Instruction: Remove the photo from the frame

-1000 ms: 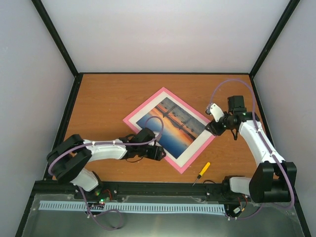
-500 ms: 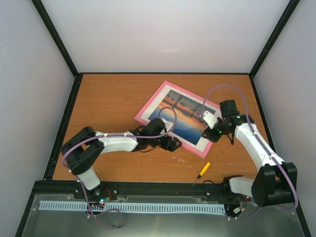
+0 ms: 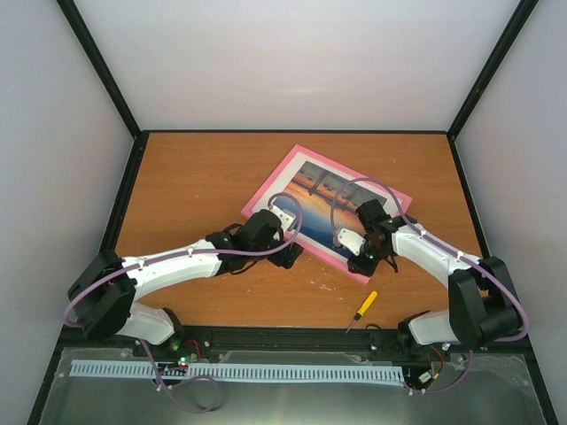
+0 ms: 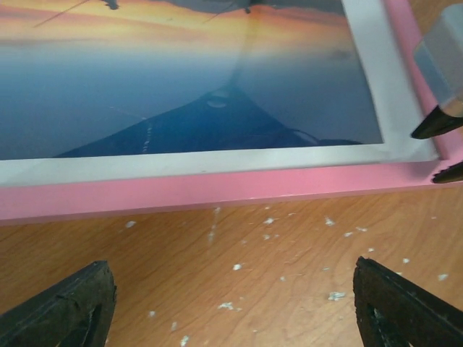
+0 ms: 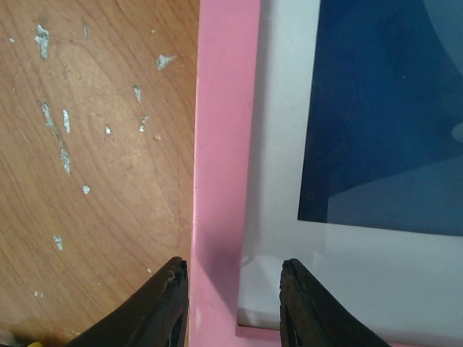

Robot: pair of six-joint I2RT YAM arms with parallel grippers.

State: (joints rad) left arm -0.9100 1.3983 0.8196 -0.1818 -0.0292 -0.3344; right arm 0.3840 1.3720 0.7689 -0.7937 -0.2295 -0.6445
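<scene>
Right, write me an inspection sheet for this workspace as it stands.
Surface: wooden table, white flecks by the frame's near edge.
Job's things: pink frame lying flat and skewed; photo inside it, behind a white mat.
Clutter: yellow-handled screwdriver on the near edge.
Grippers: left gripper wide open over bare table beside the frame; right gripper with its jaws apart, straddling the pink rim near a corner.
Cables: purple cables loop over the frame.
Surroundings: white walls, black corner posts.
</scene>
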